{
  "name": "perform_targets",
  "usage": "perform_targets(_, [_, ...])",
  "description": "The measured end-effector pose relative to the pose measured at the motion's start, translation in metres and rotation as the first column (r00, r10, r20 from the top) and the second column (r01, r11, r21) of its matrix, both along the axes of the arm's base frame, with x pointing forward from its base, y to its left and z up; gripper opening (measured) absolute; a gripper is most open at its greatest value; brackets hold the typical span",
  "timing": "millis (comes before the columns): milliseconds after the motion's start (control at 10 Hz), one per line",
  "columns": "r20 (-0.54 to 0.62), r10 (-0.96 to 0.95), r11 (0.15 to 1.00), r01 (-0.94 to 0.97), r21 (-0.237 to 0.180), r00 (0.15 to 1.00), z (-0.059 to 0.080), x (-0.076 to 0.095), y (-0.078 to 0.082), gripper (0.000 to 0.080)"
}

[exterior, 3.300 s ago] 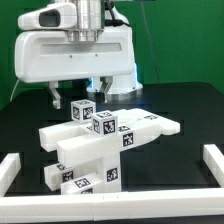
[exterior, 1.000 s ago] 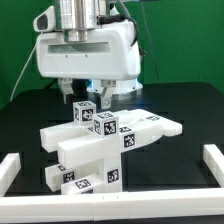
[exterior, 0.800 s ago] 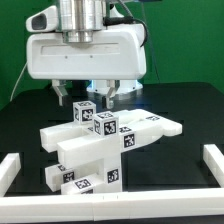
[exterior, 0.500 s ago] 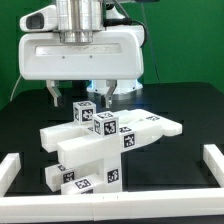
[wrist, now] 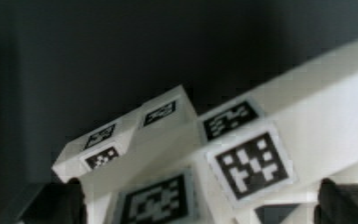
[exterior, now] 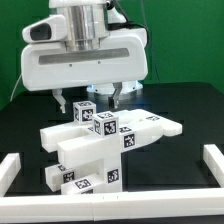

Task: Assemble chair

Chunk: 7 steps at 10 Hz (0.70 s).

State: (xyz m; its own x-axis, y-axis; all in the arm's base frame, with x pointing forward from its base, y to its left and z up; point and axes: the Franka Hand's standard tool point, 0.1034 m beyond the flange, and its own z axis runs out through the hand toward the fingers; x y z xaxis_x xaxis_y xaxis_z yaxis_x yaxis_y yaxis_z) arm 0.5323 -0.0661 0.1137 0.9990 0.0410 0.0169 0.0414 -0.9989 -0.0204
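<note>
- The chair (exterior: 100, 145) stands as one joined white structure of chunky blocks and slabs on the black worktop (exterior: 190, 110); it sits near the middle of the worktop, just behind the white border rail (exterior: 110, 205) that runs along the near edge.
- A small cube (exterior: 84, 111) with black-and-white square tags forms the top of the chair; a second tagged cube (exterior: 105, 124) sits nearer the exterior camera and toward the exterior view's right.
- A long slab (exterior: 150, 127) reaches from those cubes toward the exterior view's right, tilted slightly; a lower block (exterior: 85, 175) with tags on its front face lies at the chair's foot, close to the border rail.
- The tool (exterior: 86, 100) hangs directly above the chair's top cube, apart from it; its two fingers (exterior: 59, 99) are spread wide, one on each side of the cube's width, and grip nothing.
- The arm's broad white body (exterior: 85, 60) fills the space above the chair, against a green backdrop (exterior: 190, 40).
- In the wrist view the chair's tagged faces (wrist: 247, 160) lie close below the camera, somewhat blurred; both dark fingertips (wrist: 51, 200) show at the picture's edge, well apart, with the white blocks between them and untouched.
</note>
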Motion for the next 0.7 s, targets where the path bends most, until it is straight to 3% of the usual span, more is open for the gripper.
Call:
perform_targets(200, [0.000,-0.027,1.000,0.027,0.000,1.000,-0.0001,-0.0001,-0.0003,0.0385])
perform_targets(300, [-0.003,-0.142,0.990,0.142,0.002,0.990,-0.0003,0.0000,-0.0002,0.0287])
perform_targets(700, [-0.010,-0.423,0.906,0.423,0.005,0.906,-0.0006,-0.0001,0.0001,0.0288])
